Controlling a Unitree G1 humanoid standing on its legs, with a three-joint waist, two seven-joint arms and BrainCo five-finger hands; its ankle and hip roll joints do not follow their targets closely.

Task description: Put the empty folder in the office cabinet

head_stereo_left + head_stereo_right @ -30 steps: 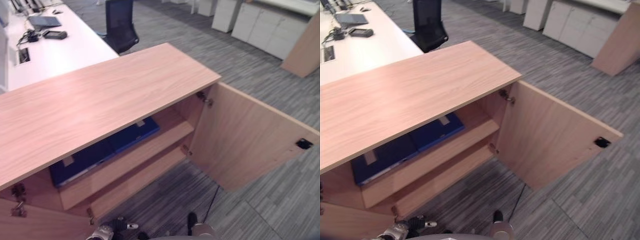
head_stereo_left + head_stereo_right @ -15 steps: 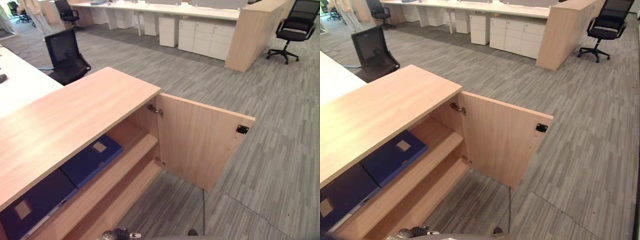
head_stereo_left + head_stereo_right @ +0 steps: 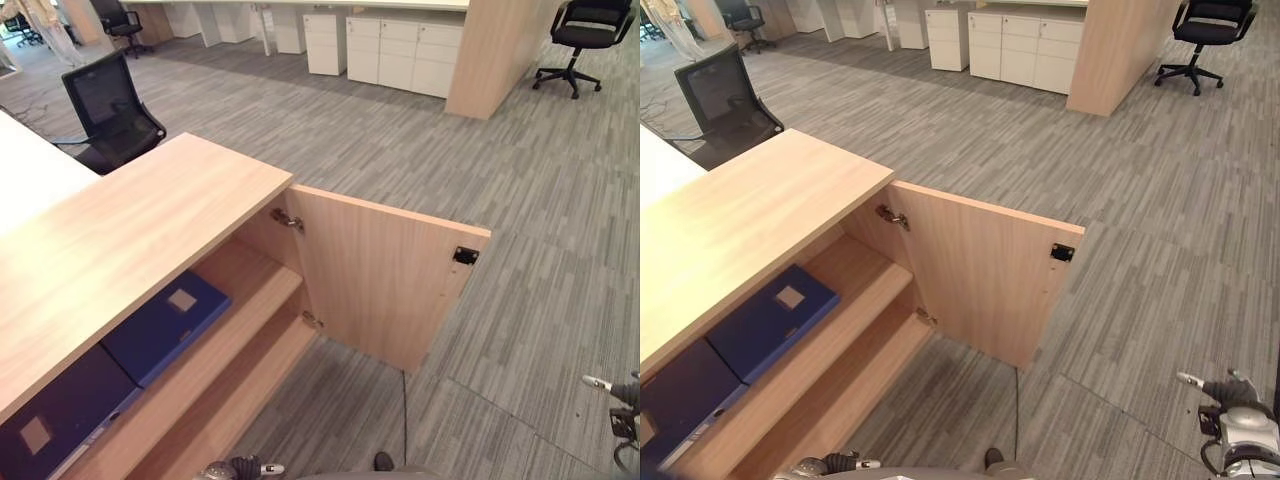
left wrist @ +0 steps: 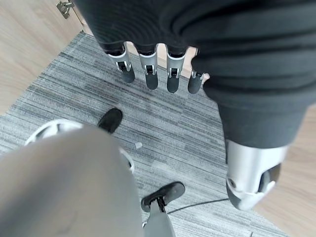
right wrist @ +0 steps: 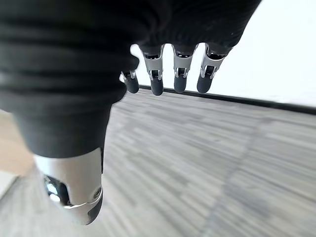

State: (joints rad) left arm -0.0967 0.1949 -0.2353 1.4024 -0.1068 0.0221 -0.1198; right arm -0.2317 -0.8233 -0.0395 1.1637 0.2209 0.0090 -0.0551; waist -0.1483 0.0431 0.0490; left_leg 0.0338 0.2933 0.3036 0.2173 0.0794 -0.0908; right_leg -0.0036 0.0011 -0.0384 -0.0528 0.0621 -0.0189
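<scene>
Cabinet open, folders lying flat on its upper shelf, both hands empty.

Nearest, the left hand (image 4: 163, 74) hangs low in front of the office cabinet (image 3: 120, 240) with fingers straight and loose, holding nothing; the right hand (image 3: 1230, 415) is well off to the cabinet's right over the carpet (image 3: 520, 300), fingers likewise relaxed and empty. Inside the cabinet, a blue folder (image 3: 165, 325) lies flat on the upper shelf (image 3: 250, 285), a darker folder (image 3: 50, 420) touching it further left. The door (image 3: 385, 280) stands swung open. Beyond the cabinet, a black office chair (image 3: 105, 105).

Both eye views look down on the open cabinet (image 3: 150, 250); each wrist view faces carpet (image 4: 74, 98) closely.
</scene>
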